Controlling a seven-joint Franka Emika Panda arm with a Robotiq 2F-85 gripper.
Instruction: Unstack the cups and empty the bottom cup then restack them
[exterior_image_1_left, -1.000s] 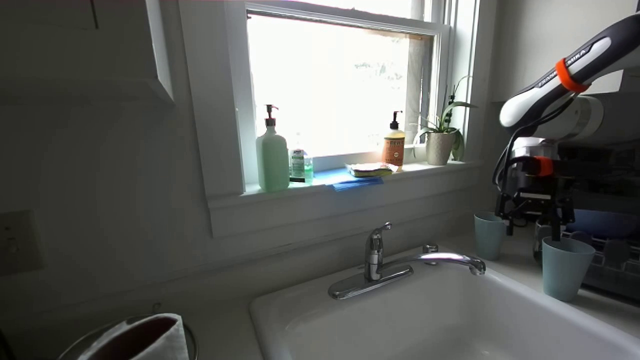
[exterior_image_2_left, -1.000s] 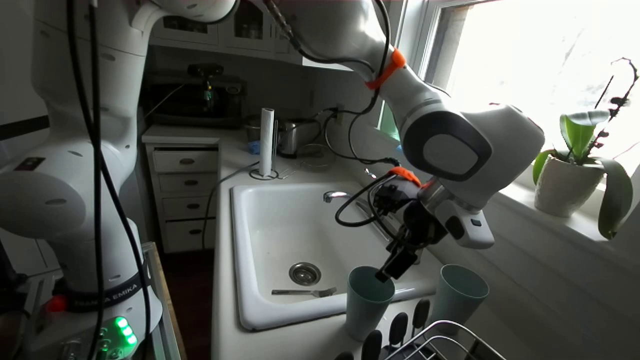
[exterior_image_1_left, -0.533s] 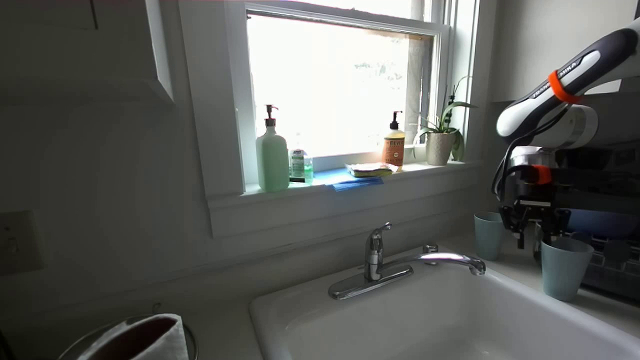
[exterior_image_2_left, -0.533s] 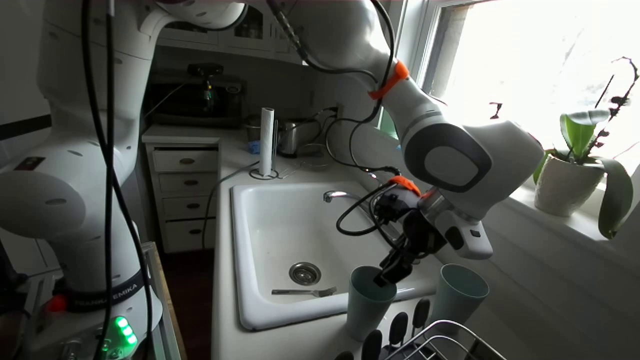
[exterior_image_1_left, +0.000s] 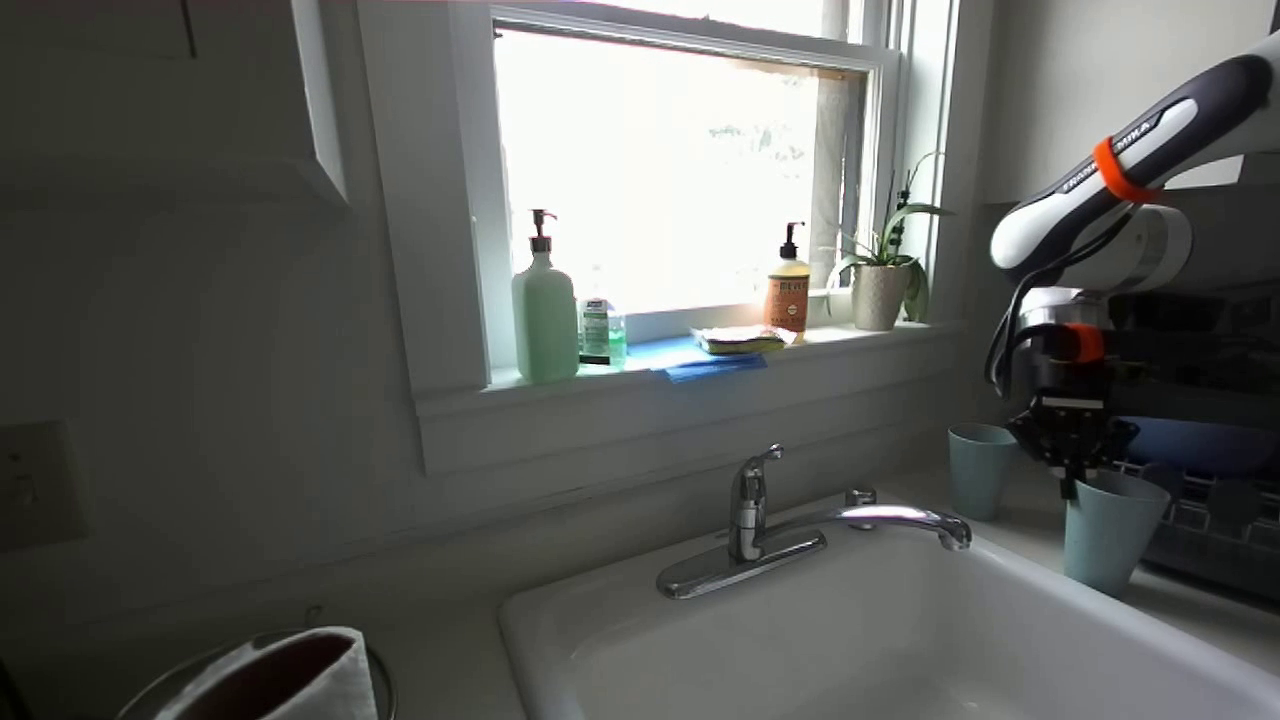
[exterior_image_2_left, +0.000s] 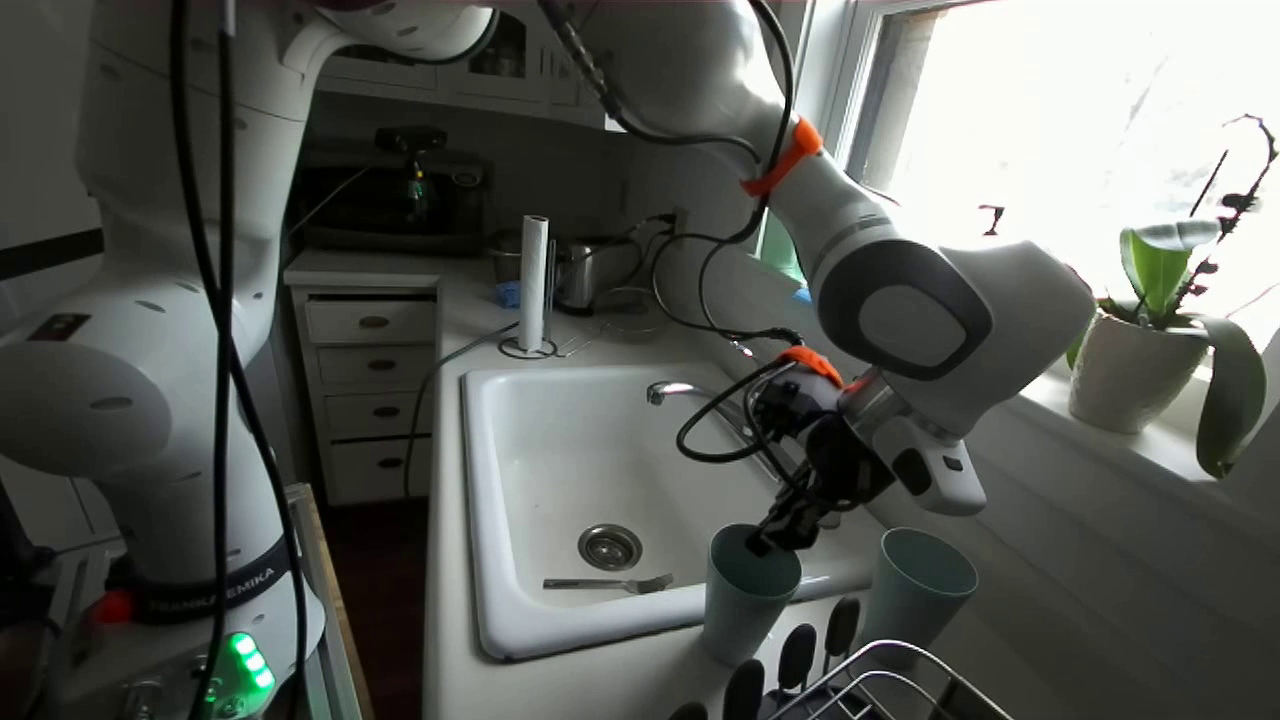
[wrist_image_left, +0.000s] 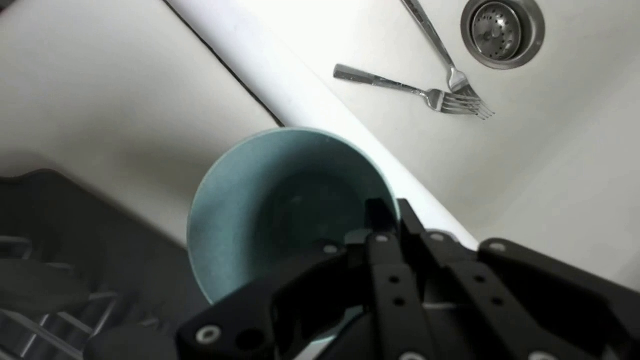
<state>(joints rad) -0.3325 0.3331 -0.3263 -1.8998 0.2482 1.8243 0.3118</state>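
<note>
My pincer (wrist_image_left: 396, 212) pinches one cup (wrist_image_left: 292, 205) by the rim; in an exterior view I see the other cup (exterior_image_2_left: 920, 592) standing apart, to the right.

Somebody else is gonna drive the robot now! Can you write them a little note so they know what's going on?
End effector: shut on the rim of the held cup.
Where: the held cup is beside the sink; I can't tell if it's lifted off the counter. The other cup stands on the counter, apart from it.
Done: the cups are unstacked. Emptying may be done too: two forks lie in the sink, and nothing clear shows inside the held cup.
Left: check both cups are empty, then restack them.
</note>
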